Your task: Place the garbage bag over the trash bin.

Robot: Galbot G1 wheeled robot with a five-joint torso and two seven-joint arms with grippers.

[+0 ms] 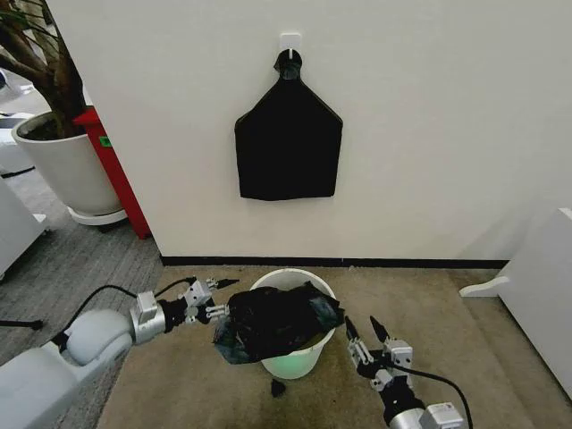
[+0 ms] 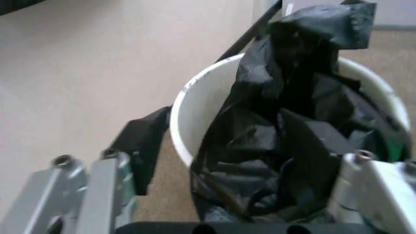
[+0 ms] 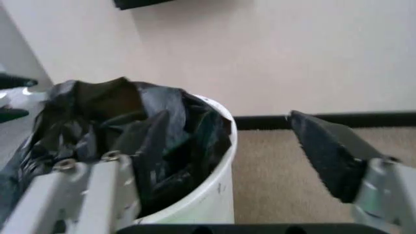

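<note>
Garbage bag (image 1: 275, 322) sits crumpled in and over the trash bin (image 1: 295, 357), spilling past the bin's left rim, rim bare at the back. Bin stands on carpet floor (image 1: 429, 313) below the wall's black hanging bundle (image 1: 288, 143). Left hand (image 1: 217, 299) at the bin's left rim, jaws apart around a bag fold. Right hand (image 1: 365, 330) just right of the bin, jaws wide, holding nothing.

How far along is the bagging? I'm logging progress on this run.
Done: the bag lies bunched in the bin, with one edge spilling over the rim on the robot's left. In hand: the left tool is open at that spilled edge; the right tool is open beside the bin's other side, gripping nothing. Left: much of the pale rim is bare, so the bag's mouth needs spreading around it.
</note>
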